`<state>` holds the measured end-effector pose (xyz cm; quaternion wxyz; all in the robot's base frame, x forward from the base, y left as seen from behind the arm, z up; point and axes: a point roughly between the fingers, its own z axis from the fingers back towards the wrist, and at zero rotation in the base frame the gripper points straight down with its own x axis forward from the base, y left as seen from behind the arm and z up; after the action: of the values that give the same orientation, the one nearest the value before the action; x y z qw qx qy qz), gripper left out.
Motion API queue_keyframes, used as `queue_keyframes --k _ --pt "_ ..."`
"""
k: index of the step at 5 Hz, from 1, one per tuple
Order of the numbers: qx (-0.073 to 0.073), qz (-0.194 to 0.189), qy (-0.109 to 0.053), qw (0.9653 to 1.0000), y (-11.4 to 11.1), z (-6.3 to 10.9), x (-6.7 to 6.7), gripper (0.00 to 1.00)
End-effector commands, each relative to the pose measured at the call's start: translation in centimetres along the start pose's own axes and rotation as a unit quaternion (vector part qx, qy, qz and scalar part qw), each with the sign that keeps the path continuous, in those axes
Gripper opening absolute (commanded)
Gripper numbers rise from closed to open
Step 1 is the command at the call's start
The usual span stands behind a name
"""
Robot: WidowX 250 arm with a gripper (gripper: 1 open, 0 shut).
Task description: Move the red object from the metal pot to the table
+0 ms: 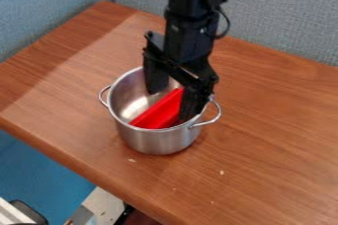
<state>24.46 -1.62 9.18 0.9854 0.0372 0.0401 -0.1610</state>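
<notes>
The red object (pixel 161 112) lies slanted inside the metal pot (pixel 158 111), which stands near the front edge of the table (pixel 59 66), while the gripper (pixel 179 93) reaches down into the pot, jaws spread wide astride the object, gripping nothing

My claw (pixel 179 83) reads black all over, fingers and body alike, matte with no markings I can make out. Below it the pot (pixel 132 130) gleams silver, its wall throwing pale grey and whitish reflections, loop handles the same shiny steel. Inside, the block (pixel 161 115) is bright red, plain, and it tints the metal near it slightly pink. The bench (pixel 59 56) is reddish-brown with straight wood grain, lighter where the light falls. Behind it the wall (pixel 53 2) is muted blue-grey, finely textured.
</notes>
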Motion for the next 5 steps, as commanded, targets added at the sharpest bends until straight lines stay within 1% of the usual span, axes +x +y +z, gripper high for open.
queue_keyframes --k 1,2,3,4,5 --pt "0.020 -0.004 -0.024 0.9995 -0.5 0.9 1.4 1.00" --pt "0.031 0.001 -0.036 0.9989 -0.2 1.5 1.3 1.00" --pt "0.042 -0.028 -0.040 0.9979 -0.4 1.1 0.8 1.00" --pt "0.060 -0.055 -0.048 0.9955 -0.5 0.7 0.4 1.00" --pt "0.067 -0.035 -0.049 0.9959 -0.3 1.6 0.1 1.00"
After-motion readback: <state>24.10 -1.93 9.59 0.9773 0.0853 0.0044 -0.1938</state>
